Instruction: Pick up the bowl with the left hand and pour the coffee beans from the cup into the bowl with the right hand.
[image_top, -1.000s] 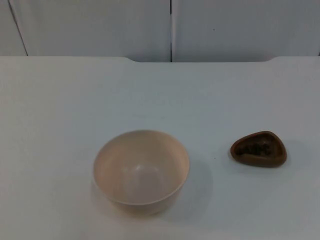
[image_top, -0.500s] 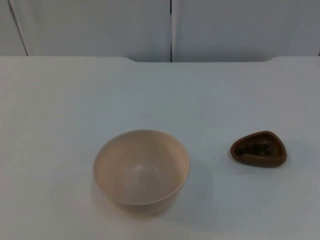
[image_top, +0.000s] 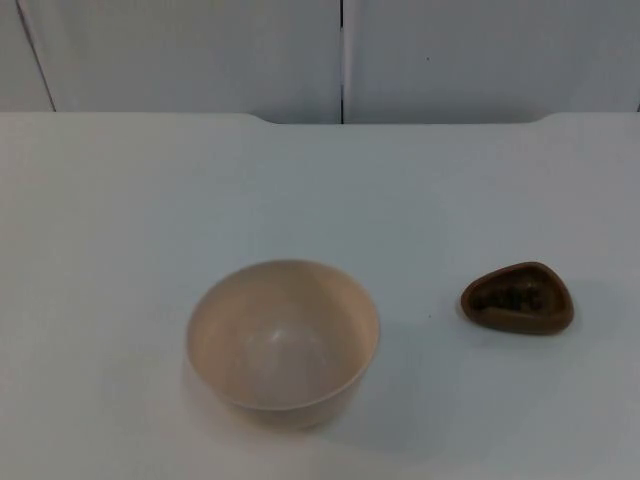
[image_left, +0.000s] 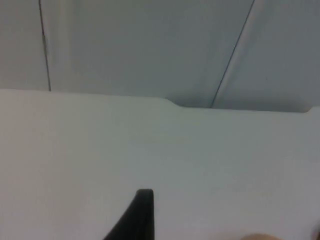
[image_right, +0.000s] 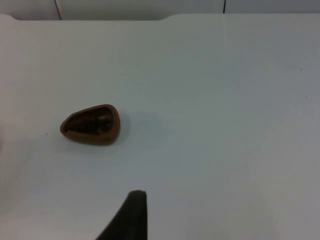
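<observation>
A cream bowl (image_top: 283, 340) stands upright and empty on the white table (image_top: 320, 190), near the front, left of centre. To its right sits a small brown cup (image_top: 517, 298) with dark coffee beans inside; the right wrist view shows the same cup (image_right: 91, 124) ahead of my right gripper (image_right: 131, 215), well apart from it. My left gripper (image_left: 140, 215) hovers over bare table, facing the partition wall. Neither gripper touches the bowl or the cup. The right arm waits; the left arm is moving.
The grey partition wall (image_top: 340, 55) closes off the table's far edge. Open table surface lies all around the bowl and the cup.
</observation>
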